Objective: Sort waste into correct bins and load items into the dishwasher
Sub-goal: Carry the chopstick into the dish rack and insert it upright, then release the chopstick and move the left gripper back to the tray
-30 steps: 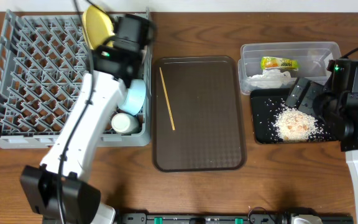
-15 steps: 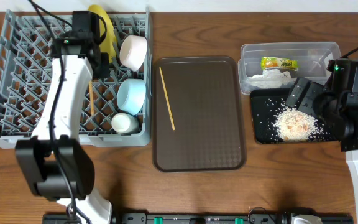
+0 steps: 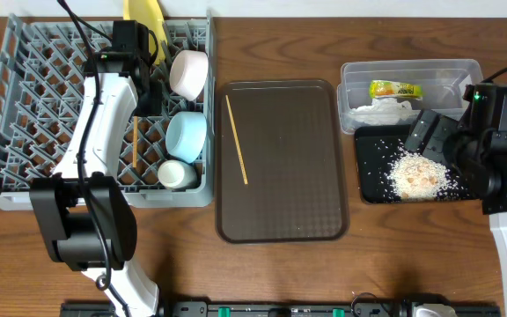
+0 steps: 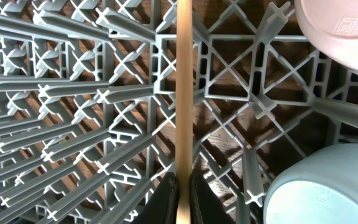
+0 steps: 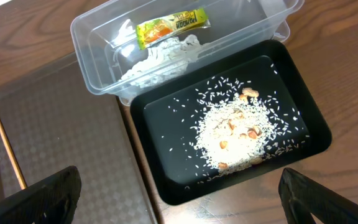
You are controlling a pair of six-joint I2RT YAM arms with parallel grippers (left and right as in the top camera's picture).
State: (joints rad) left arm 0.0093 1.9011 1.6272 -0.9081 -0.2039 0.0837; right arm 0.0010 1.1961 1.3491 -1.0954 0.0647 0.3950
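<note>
The grey dish rack (image 3: 42,106) holds the yellow plate (image 3: 139,13), white bowl (image 3: 189,72), light blue bowl (image 3: 186,136) and pale green cup (image 3: 175,173). My left gripper (image 4: 183,199) is shut on a wooden chopstick (image 4: 183,93) that lies along the rack pegs (image 4: 73,93), left of the bowls. The second chopstick (image 3: 237,139) lies on the brown tray. My right gripper (image 5: 179,199) is open and empty above the black tray (image 5: 166,180), which holds rice scraps (image 5: 235,134). The clear tub (image 5: 92,37) holds the wrapper (image 5: 169,25) and tissue (image 5: 154,56).
The brown serving tray (image 3: 289,194) lies in the middle between the rack and the bins. The clear tub (image 3: 412,69) and black tray (image 3: 372,185) sit together at the right. Bare wooden table shows along the front edge.
My left arm swung from over the bowls to the rack's middle with the chopstick, then shifted slightly right. The white bowl is uncovered. The right arm has not moved.
</note>
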